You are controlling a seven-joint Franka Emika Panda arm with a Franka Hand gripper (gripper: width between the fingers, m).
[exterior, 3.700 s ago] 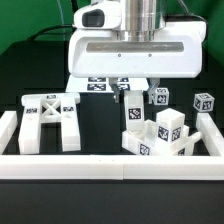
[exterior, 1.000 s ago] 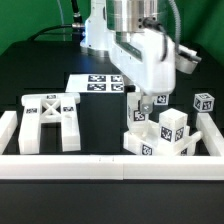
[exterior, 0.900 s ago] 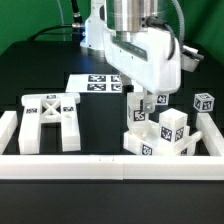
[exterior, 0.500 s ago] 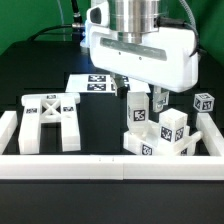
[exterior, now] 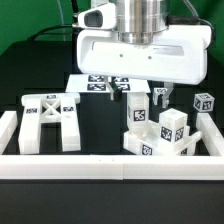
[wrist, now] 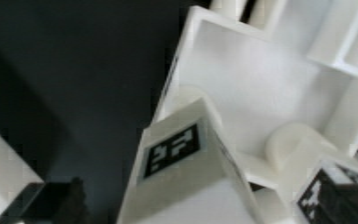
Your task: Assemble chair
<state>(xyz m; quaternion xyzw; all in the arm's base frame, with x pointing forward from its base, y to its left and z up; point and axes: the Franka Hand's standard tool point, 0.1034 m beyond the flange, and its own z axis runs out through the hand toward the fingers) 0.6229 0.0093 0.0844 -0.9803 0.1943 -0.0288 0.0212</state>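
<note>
**Hand spread wide over the upright post, chair in loose parts**

Exterior view
- Hand (exterior: 141, 97) hangs low over the surface (exterior: 100, 125), its wide white body filling the upper middle of the frame.
- Fingers (exterior: 122, 91) stand well apart, though not as wide as they go. Nothing is clamped between them.
- Upright post (exterior: 137, 112), tag facing the camera, stands directly under the hand with its top reaching up between the fingers. I cannot tell whether either finger touches it.
- The post rises out of a pile of white parts (exterior: 150, 146) below the hand.
- Block (exterior: 171, 126) sits on that pile, just beside the post on the side toward the exterior view's right.
- Small cube (exterior: 204, 102), tagged, sits farther out on that same side, near the side rail (exterior: 212, 132).
- X-braced frame (exterior: 50, 120) lies flat on the surface, well apart from the hand, toward the exterior view's left. It is joined to nothing.
- Marker board (exterior: 98, 83) lies behind the hand, partly hidden by it.
- Front rail (exterior: 110, 166) runs across the near edge, in front of the hand and all the parts.

Wrist view
- Very close and blurred. The tagged face of the post (wrist: 176, 150) sits right under the hand, tilted in the frame.
- Flat white slab (wrist: 265, 80) spreads behind the post, and a rounded white peg (wrist: 297, 148) sits just beside it.
- Black surface (wrist: 69, 80) shows on the post's other side.
- Fingers are not clear enough here to judge contact.
</note>
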